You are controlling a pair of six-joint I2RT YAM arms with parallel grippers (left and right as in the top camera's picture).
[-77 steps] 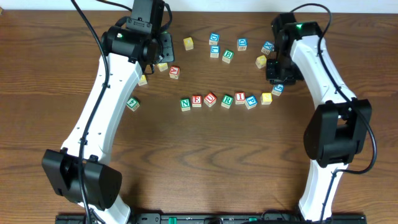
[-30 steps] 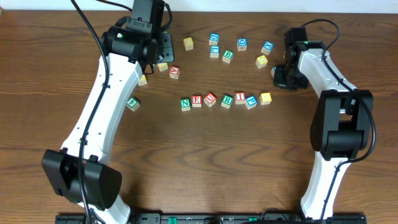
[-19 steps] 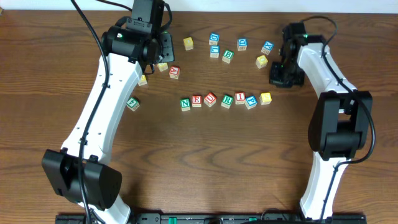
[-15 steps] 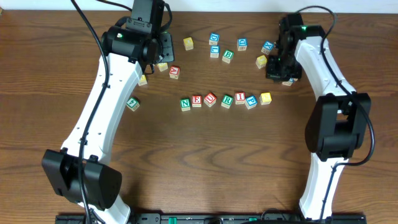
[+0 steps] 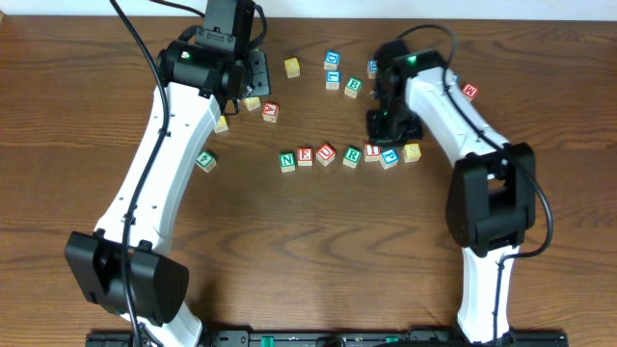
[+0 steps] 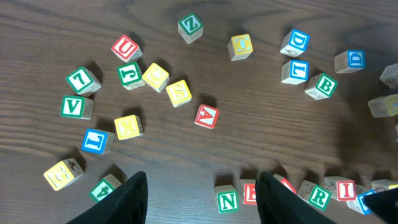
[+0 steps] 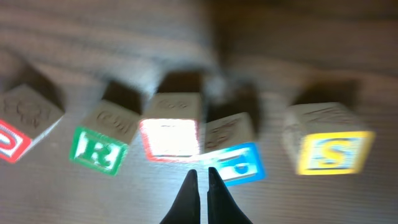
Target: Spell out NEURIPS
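The I cube [image 7: 170, 134] and P cube [image 7: 235, 158] lie just ahead of the clenched, empty right claw [image 7: 200, 175]; the right arm [image 5: 448, 101] bends inward.

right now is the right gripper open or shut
Shut. In the right wrist view the right gripper has its fingertips almost pressed together with nothing between them, close to the blue-framed cube in the row.

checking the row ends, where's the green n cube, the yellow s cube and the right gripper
green N cube [image 5: 287, 161] overhead view, on its top face
yellow S cube [image 7: 334, 153] right wrist view, on its yellow letter face
right gripper [image 7: 200, 176] right wrist view, midway between its closed fingertips
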